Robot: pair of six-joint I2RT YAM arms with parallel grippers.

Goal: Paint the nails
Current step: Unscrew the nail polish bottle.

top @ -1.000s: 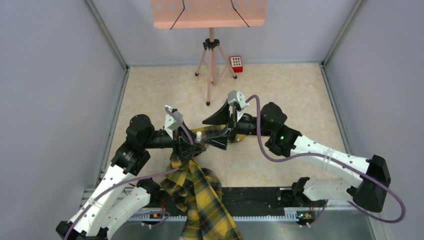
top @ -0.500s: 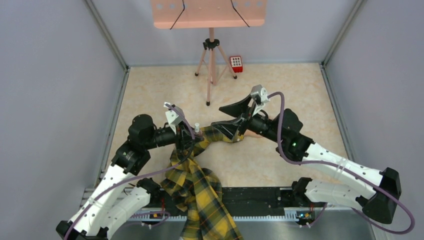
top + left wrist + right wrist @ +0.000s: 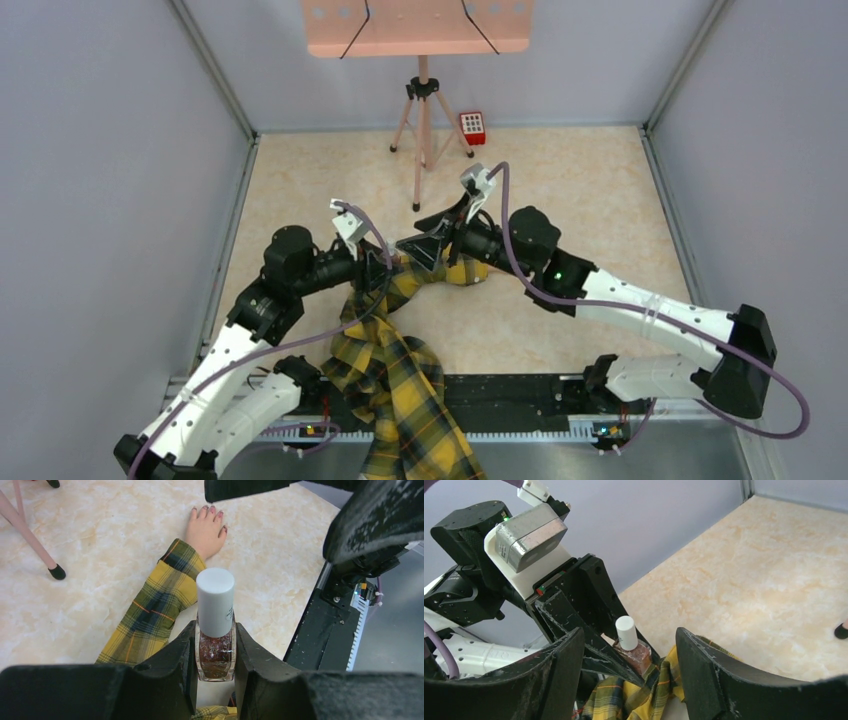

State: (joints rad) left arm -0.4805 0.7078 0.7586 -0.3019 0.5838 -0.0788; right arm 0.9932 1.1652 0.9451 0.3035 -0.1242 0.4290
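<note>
Two arms meet mid-bench, over the yellow-black plaid sleeve that runs from the near edge toward centre. Left pincer is clamped on the glass body of a dark glittery polish bottle, held upright, cap free. Right pincer has its jaws apart and holds nothing; it faces the bottle from the right, jaws still short of it and not touching.

Likely step: grab the white cap to unscrew it. To do it well, centre both jaws on the cap only, clear of the left fingers, close square, and twist along the bottle's axis while the left holds firm.

Mannequin hand lies flat on the bench at the sleeve's end. The nails, dark red, sit at its fingertips, beyond the bottle, right of the left pincer and well apart from both pincers.
</note>
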